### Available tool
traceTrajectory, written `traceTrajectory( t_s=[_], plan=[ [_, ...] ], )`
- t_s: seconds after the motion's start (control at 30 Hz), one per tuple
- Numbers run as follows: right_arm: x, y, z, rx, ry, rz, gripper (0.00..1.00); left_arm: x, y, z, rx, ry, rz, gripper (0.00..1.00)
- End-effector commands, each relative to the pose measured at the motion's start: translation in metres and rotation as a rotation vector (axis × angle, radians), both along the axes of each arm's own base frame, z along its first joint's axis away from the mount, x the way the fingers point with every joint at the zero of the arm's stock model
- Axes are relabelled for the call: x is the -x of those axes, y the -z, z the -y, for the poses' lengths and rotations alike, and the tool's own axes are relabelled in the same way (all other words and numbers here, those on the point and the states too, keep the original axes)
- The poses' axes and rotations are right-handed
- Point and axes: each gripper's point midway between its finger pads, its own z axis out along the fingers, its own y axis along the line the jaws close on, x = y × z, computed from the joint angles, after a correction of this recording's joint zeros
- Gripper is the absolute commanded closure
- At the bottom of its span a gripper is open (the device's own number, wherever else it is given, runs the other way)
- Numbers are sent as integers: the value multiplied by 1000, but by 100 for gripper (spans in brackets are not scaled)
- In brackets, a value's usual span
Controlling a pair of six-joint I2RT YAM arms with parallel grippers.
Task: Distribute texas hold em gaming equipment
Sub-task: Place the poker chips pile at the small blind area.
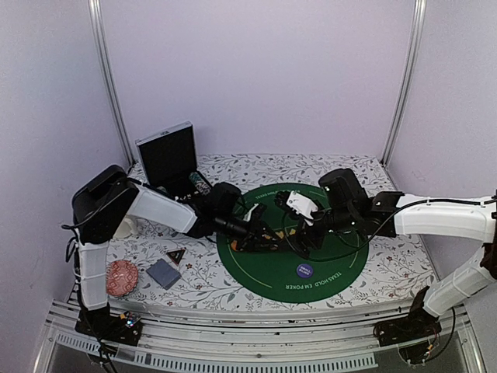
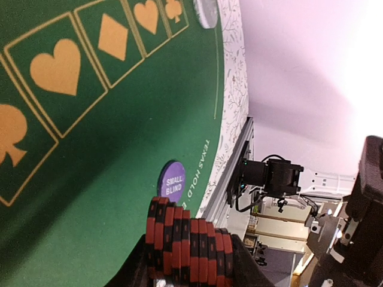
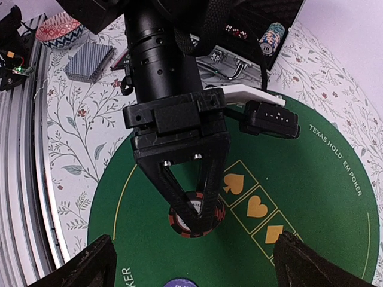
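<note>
My left gripper (image 1: 262,238) is shut on a stack of red-and-black striped poker chips (image 2: 191,248) over the green felt mat (image 1: 342,260). In the right wrist view the chip stack (image 3: 196,216) sits between the left fingers, beside the gold suit boxes. My right gripper (image 3: 197,269) is open and empty, just right of the left gripper and facing it. A purple "small blind" button (image 2: 172,181) lies on the mat near its front edge (image 1: 304,270). A blue-grey deck of cards (image 1: 164,273) and a black triangular marker (image 1: 175,255) lie left of the mat.
An open black case (image 1: 167,155) with more chips (image 3: 272,37) stands at the back left. A red patterned bowl (image 1: 122,277) sits at the front left. A white round piece (image 2: 206,11) lies at the mat's edge. The table's front rail (image 1: 256,342) is close.
</note>
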Motion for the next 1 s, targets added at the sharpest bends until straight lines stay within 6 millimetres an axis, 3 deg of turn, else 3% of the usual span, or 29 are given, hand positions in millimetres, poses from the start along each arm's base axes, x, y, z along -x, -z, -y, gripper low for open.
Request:
traceTrajectory(
  t_s=[0.0,0.37,0.67,0.97],
  plan=[
    [5,26,0,11,21,-80,8,8,-4,24,59,34,-17,100],
    [-1,87,-9,92,42,-194,16,11,28,24,19,-6,-86,100],
    [-18,113,-11,91,97,-262,17,13,48,20,-10,-28,-123,93],
    [-26,123,-13,69,123,-283,28,14,64,17,-40,-49,-159,85]
  ],
)
